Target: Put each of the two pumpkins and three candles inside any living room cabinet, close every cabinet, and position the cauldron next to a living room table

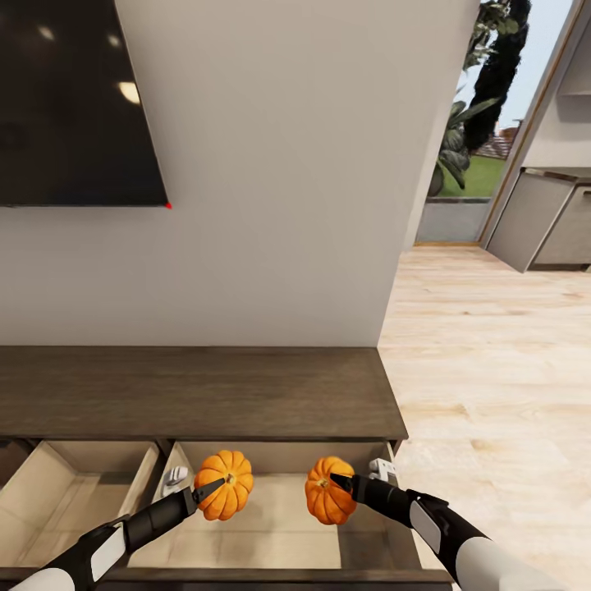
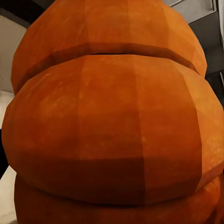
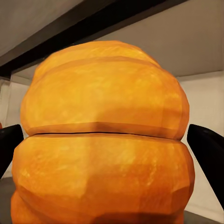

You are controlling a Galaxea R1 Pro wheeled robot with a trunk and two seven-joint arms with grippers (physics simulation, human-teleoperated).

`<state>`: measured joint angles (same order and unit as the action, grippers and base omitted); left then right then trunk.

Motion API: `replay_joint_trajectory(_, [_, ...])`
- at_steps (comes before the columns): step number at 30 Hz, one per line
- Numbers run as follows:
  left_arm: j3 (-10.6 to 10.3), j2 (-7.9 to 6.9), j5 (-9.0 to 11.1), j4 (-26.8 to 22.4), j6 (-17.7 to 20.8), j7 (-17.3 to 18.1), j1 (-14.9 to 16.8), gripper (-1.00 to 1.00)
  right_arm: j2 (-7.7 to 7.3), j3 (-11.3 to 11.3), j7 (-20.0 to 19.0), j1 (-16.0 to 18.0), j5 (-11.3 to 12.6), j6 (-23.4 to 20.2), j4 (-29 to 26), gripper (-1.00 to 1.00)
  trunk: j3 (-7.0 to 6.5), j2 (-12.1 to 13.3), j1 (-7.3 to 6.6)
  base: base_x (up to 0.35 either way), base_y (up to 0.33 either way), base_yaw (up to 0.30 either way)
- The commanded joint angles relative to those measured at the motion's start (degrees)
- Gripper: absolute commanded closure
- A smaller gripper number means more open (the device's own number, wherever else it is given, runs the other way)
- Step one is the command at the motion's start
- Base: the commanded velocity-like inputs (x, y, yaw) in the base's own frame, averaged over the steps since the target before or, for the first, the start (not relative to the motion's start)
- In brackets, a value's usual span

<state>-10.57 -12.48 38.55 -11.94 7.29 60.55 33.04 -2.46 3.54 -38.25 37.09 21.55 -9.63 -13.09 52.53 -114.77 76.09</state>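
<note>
Two orange ribbed pumpkins hang over the open right drawer of the dark-brown cabinet point(image 1: 197, 390). My left gripper point(image 1: 215, 486) is shut on the left pumpkin point(image 1: 226, 484), whose orange skin point(image 2: 112, 121) is pressed close in the left wrist view. My right gripper point(image 1: 335, 483) is shut on the right pumpkin point(image 1: 327, 494); in the right wrist view that pumpkin point(image 3: 105, 140) sits between the two black fingertips point(image 3: 207, 154). Both pumpkins are above the drawer's tan floor point(image 1: 271, 533). The candles and the cauldron are out of view.
A second drawer point(image 1: 74, 492) stands open to the left. A black TV point(image 1: 74, 98) hangs on the white wall above the cabinet. Light wood floor point(image 1: 492, 369) stretches to the right toward grey kitchen units point(image 1: 550, 222) and a window.
</note>
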Motion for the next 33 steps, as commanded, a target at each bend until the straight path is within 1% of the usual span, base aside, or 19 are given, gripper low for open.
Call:
replay_joint_trajectory(1, [0.0, 0.00, 0.0, 0.0, 0.0, 0.0, 0.0, 1.00, 0.00, -0.1, 0.0, 0.0, 0.1, 0.0, 0.0, 1.00, 0.09, 0.0, 0.00, 0.000, 0.000, 0.000])
replay_joint_trajectory(17, [0.0, 0.00, 0.0, 0.0, 0.1, 0.0, 0.0, 1.00, -0.12, -0.1, 0.0, 0.0, 0.1, 0.0, 0.0, 1.00, 1.56, 0.0, 0.00, 0.000, 0.000, 0.000])
replay_joint_trajectory(23, [0.0, 0.00, 0.0, 0.0, 0.1, 0.0, 0.0, 1.00, -0.17, -0.2, 0.0, 0.0, 0.1, 0.0, 0.0, 1.00, 2.12, 0.0, 0.00, 0.094, 0.000, 0.000])
replay_joint_trajectory(33, [0.0, 0.06, 0.0, 0.0, 0.1, 0.0, 0.0, 1.00, -0.10, -0.1, 0.1, 0.0, 0.3, 0.0, 0.3, 1.00, 3.04, 0.0, 0.00, 0.008, 0.000, 0.000])
